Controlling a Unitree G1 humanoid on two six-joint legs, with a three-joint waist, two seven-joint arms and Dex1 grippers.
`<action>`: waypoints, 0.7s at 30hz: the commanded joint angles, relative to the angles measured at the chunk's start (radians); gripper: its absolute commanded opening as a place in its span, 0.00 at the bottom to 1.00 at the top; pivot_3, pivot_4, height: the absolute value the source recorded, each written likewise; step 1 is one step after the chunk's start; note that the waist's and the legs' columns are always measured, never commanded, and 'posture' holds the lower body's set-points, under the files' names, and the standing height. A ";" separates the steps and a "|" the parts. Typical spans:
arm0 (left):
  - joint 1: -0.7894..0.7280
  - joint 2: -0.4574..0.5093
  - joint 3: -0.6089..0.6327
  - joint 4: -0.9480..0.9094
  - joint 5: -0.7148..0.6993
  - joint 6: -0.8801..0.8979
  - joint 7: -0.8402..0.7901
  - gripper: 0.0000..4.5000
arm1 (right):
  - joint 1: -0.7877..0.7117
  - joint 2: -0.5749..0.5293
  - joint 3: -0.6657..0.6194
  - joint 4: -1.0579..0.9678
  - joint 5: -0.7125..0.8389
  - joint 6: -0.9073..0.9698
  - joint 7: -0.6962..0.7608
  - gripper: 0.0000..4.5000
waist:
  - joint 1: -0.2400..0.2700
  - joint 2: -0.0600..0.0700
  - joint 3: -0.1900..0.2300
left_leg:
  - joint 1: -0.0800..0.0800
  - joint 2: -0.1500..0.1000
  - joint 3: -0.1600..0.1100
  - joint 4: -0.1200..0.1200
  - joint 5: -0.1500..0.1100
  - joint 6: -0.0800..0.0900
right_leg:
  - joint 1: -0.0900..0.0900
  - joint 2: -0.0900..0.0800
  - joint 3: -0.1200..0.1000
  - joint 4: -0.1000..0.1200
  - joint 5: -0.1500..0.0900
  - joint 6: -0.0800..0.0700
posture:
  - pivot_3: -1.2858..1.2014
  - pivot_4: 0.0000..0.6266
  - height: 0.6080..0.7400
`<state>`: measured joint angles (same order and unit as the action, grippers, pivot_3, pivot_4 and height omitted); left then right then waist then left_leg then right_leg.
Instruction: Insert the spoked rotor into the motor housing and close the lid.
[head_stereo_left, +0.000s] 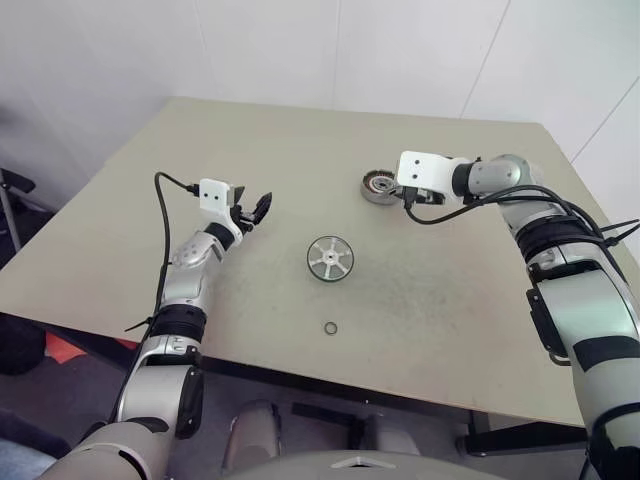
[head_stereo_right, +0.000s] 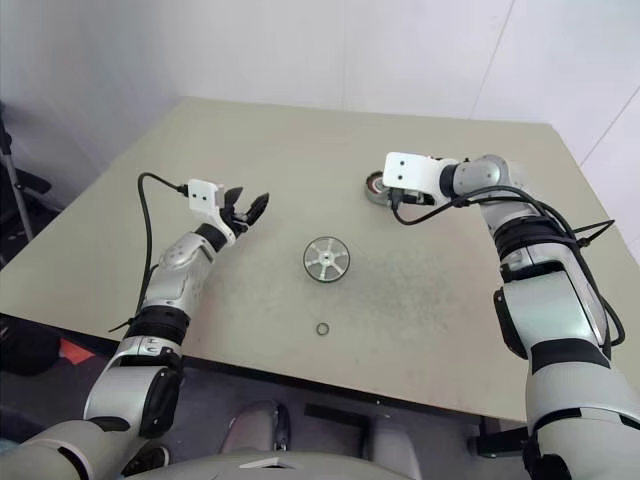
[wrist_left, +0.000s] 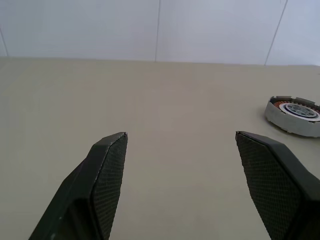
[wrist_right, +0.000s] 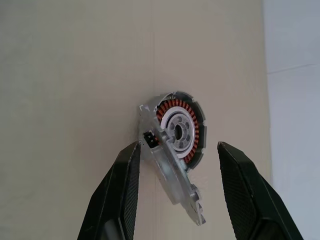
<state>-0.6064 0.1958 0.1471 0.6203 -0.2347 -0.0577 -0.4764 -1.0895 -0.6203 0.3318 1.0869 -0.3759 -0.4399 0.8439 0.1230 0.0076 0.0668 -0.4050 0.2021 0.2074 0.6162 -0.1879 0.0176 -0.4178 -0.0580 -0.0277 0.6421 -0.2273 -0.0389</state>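
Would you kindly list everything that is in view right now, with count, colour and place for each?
Table: one, beige, against white walls, carrying all the parts.
Motor housing: one, grey with copper-coloured windings and a white centre, on the far right part of the table; its lid is swung aside, so it is open.
Spoked rotor: one, silver, flat on the middle of the table.
Small ring: one, dark, near the front edge, in front of the rotor.
Left tool: one, black fingers, open, above the table left of the rotor, holding nothing.
Right tool: one, black fingers, open, poised at the motor housing with a finger on either side, not gripping it.
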 joint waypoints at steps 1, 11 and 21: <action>-0.023 0.006 -0.001 -0.032 0.001 -0.014 0.000 0.82 | -0.041 0.010 0.018 0.048 -0.038 -0.025 -0.050 0.61 | 0.000 0.000 0.000 | 0.000 0.000 0.000 0.000 0.000 0.000 | 0.000 0.000 0.000 0.000 0.000 0.000 | 0.52 0.00 1.00; -0.018 -0.001 -0.006 -0.035 0.006 -0.015 0.000 0.82 | -0.083 0.020 0.024 0.113 -0.067 -0.040 -0.120 0.39 | 0.000 0.000 0.000 | 0.000 0.000 0.000 0.000 0.000 0.000 | 0.000 0.000 0.000 0.000 0.000 0.000 | 0.52 0.00 1.00; -0.016 -0.003 -0.007 -0.030 0.014 -0.019 0.001 0.82 | -0.100 0.008 0.019 0.108 -0.076 -0.072 -0.123 0.01 | 0.000 0.000 0.000 | -0.001 0.000 0.000 0.000 0.000 0.000 | -0.001 0.000 0.000 0.000 0.000 0.000 | 0.52 0.00 1.00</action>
<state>-0.6067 0.1902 0.1406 0.6203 -0.2197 -0.0578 -0.4763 -1.1386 -0.5928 0.3670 1.2274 -0.4657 -0.4890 0.7396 0.1233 0.0079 0.0670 -0.4075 0.2020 0.2075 0.6162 -0.1881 0.0180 -0.4202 -0.0579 -0.0277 0.6421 -0.2273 -0.0389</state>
